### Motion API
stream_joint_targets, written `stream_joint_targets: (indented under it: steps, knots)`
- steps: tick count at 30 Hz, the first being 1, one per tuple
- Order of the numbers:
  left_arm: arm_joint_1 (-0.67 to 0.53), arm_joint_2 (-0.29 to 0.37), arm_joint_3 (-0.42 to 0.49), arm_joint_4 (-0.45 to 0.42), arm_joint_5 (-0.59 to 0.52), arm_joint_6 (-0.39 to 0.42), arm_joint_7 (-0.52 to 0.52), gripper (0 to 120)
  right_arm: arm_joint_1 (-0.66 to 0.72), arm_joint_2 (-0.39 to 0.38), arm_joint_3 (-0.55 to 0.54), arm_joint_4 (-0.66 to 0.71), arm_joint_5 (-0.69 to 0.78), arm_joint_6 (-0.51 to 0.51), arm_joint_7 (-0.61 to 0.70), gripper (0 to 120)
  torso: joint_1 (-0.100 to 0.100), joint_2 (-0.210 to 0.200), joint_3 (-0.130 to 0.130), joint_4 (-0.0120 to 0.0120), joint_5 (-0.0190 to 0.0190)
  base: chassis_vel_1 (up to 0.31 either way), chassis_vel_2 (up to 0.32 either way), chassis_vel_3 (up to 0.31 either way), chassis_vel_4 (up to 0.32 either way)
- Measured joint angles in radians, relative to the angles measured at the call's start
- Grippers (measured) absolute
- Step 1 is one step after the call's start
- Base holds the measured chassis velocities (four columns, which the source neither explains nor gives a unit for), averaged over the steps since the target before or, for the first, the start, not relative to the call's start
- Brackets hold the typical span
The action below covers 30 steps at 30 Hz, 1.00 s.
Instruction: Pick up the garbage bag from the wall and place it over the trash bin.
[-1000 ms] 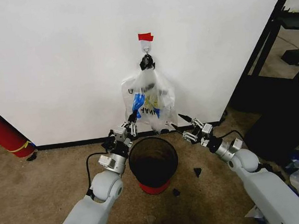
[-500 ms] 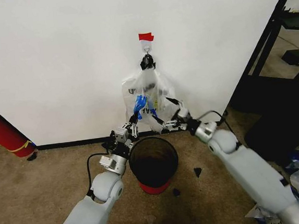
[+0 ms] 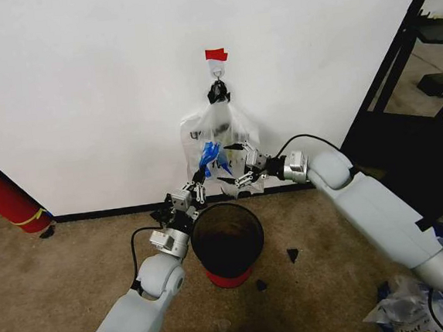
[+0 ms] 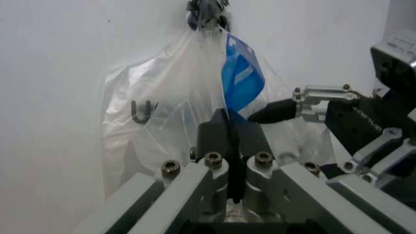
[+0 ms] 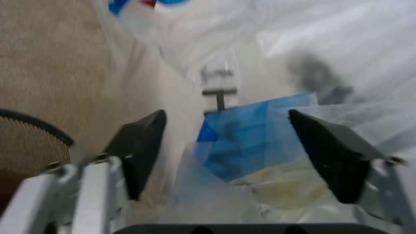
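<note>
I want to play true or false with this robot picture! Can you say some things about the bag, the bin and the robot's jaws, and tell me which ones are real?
1. The garbage bag hangs from a hook on the wall. True.
2. The bag is already stretched over the trash bin. False: it hangs above the bin, which has no bag on it.
3. The right gripper has its jaws open at the bag. True: in the right wrist view the bag's blue patch sits between them.
4. The left gripper is wide open. False: its jaws are shut, pinching the bag's lower edge.
5. The bin lies tipped over. False: it stands upright on the carpet, below the bag.
</note>
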Motion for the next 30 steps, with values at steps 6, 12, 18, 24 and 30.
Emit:
stream_joint_targets:
  steps: [6, 12, 18, 24, 30]
  knots:
    - [-0.008, -0.001, 0.003, 0.004, 0.0, 0.0, 0.0, 0, 0.006, 0.01, 0.023, -0.033, -0.059, -0.017, -0.058, 59, 0.0, 0.0, 0.0, 0.0, 0.0001, 0.0, 0.0, 0.0, 0.0]
    - [-0.013, -0.007, 0.006, 0.011, 0.002, 0.001, 0.0, 0, 0.01, 0.013, 0.047, -0.053, -0.088, -0.019, -0.091, 58, 0.0, 0.0, 0.0, 0.0, 0.0001, 0.0, 0.0, 0.0, 0.0]
    - [-0.013, -0.006, 0.006, 0.012, 0.004, 0.002, -0.001, 0, -0.005, 0.001, 0.069, -0.047, -0.059, -0.008, -0.056, 39, 0.0, 0.0, 0.0, -0.0001, 0.0001, 0.0, 0.0, 0.0, 0.0]
    - [-0.006, -0.004, 0.003, 0.006, 0.006, 0.003, -0.001, 0, -0.05, -0.018, 0.085, -0.028, 0.023, -0.005, -0.017, 15, 0.0, 0.0, 0.0, 0.0001, 0.0003, 0.0, 0.0, 0.0, 0.0]
    - [0.008, 0.002, -0.015, -0.013, 0.005, 0.005, -0.007, 0, -0.142, -0.057, 0.121, 0.015, 0.175, 0.038, 0.056, 0, 0.0, 0.0, 0.0, 0.0, 0.0002, 0.0, 0.0, 0.0, 0.0]
